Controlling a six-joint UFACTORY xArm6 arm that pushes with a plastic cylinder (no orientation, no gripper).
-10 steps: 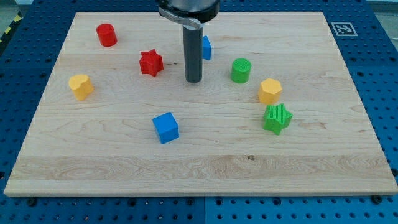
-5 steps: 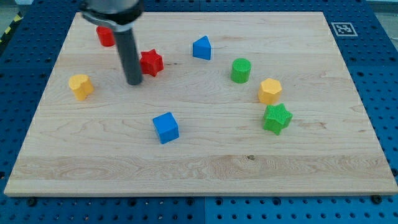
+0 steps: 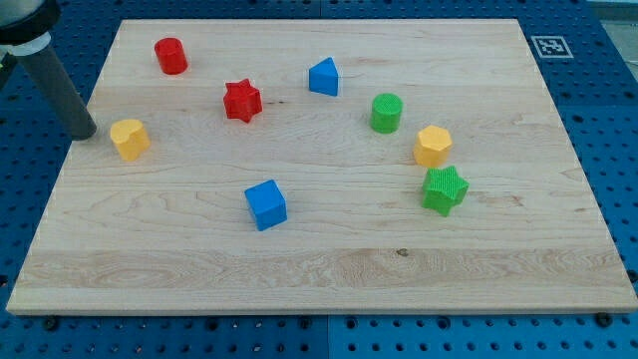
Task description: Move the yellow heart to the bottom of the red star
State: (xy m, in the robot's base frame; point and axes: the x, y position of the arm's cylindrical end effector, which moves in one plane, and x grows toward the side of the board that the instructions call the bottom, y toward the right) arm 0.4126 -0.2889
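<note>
swept from beside the red star (image 3: 241, 101) to the board's left edge, my tip (image 3: 84, 133) sits just left of the yellow heart (image 3: 130, 138), bare, holding nothing.

rod (image 3: 55, 85) upper end cut off at view's top-left, board (image 3: 319, 289) bottom edge in view

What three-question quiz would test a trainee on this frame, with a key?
1. True or false: my tip touches the red star.
2. On which side of the yellow heart is my tip: A the view's left, B the view's right, C the view's bottom?
3. Which colour has both a star and a cylinder on the board?

Key: 1 false, it stands far to the view's left of the star. 2 A, close beside it. 3 red and green alike.
</note>
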